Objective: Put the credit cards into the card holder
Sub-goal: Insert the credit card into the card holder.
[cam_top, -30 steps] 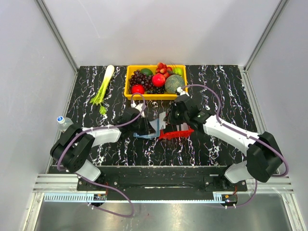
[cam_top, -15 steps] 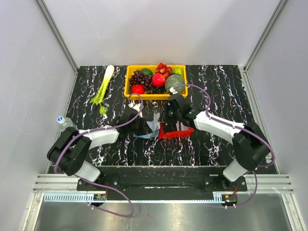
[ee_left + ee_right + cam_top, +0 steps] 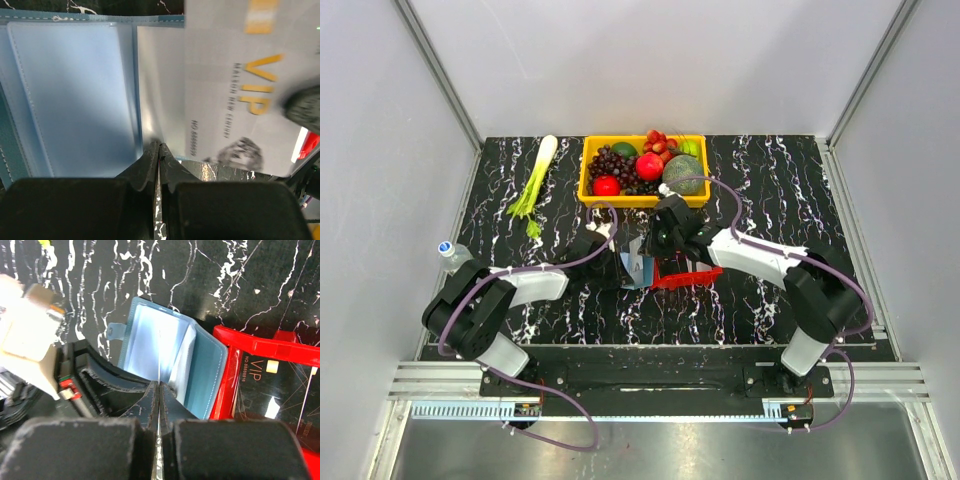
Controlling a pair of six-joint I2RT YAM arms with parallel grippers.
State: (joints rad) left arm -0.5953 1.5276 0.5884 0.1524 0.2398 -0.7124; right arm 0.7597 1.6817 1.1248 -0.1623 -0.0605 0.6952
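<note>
The blue card holder lies open on the black marbled table, just left of the red tray. My left gripper is shut on the lower edge of one of its clear inner pockets. A pale grey credit card with gold VIP lettering hangs over the holder's right half. My right gripper is shut on this card, which shows edge-on in the right wrist view above the open card holder. A dark credit card lies in the red tray. Both grippers meet over the card holder.
A yellow basket of fruit stands right behind the grippers. A green leek lies at the back left. A small bottle stands at the table's left edge.
My right gripper has carried the grey card leftward from above the red tray to over the card holder. My left gripper has closed on the holder's pocket edge.
</note>
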